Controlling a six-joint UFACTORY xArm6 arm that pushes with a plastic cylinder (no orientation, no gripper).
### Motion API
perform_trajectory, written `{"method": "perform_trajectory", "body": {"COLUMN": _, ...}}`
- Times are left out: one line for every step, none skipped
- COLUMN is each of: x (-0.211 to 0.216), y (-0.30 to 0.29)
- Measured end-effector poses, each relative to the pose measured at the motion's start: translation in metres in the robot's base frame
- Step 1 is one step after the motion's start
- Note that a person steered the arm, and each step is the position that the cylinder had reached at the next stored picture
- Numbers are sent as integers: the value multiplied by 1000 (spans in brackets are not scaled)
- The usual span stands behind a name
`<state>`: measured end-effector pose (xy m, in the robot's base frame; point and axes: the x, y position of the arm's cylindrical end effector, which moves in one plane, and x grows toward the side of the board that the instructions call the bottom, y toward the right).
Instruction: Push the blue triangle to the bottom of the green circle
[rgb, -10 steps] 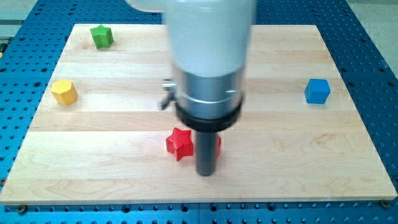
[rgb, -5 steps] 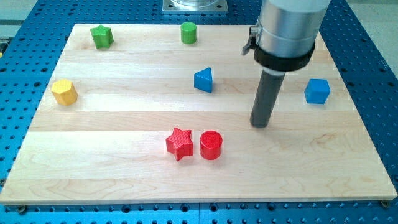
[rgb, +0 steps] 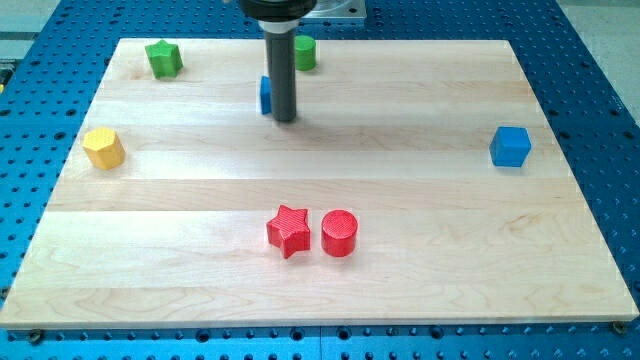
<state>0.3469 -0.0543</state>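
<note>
— Looking for a claw, I find none: the arm ends in a plain dark rod, so nothing opens, closes or grips. Where is my tip?

— It rests on the bench, with the rod standing upright from the view's top. The blue triangle is just at its left side, mostly hidden behind the rod; I cannot tell if they touch.

— And the green circle?

— Above my tip, slightly to the right, near the bench's top edge. The red star and red circle lie well below it.
</note>
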Motion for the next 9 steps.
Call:
{"method": "perform_trajectory", "body": {"x": 6, "y": -25}}
{"method": "perform_trajectory", "body": {"x": -56, "y": -28}}
{"method": "perform_trajectory", "body": {"x": -93, "y": -1}}
{"method": "perform_trajectory", "body": {"x": -50, "y": -83}}
{"method": "perform_trajectory", "body": {"x": 19, "y": -44}}
{"method": "perform_trajectory", "body": {"x": -52, "y": 5}}
{"method": "perform_trajectory", "body": {"x": -32, "y": -62}}
{"method": "perform_trajectory", "body": {"x": 15, "y": -208}}
{"method": "perform_trajectory", "body": {"x": -50, "y": -245}}
